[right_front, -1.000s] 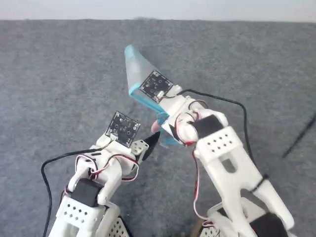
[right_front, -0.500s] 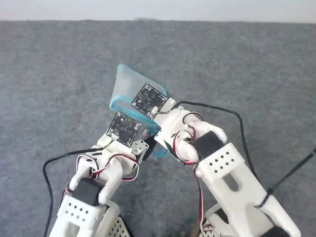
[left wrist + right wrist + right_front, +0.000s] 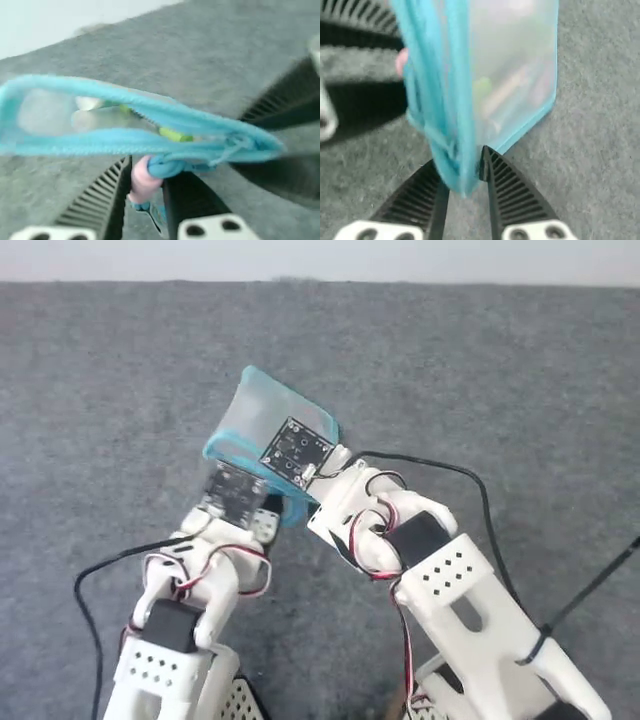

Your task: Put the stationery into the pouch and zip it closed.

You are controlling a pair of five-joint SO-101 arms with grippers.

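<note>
We hold the blue pouch (image 3: 272, 412), stationery (image 3: 506, 94) inside, above the table (image 3: 500, 360): right gripper (image 3: 461, 166) pinched on its end, left gripper (image 3: 148, 174) closed on the pink zip pull (image 3: 142, 183). Zipping seems in hand; next, the left must draw the pull along, the right bracing.

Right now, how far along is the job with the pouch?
Done: stationery lies inside the pouch. In hand: the right gripper pinches the pouch's end, the left gripper holds the pink zip pull. Left: the mouth gapes open, so zipping remains.
</note>
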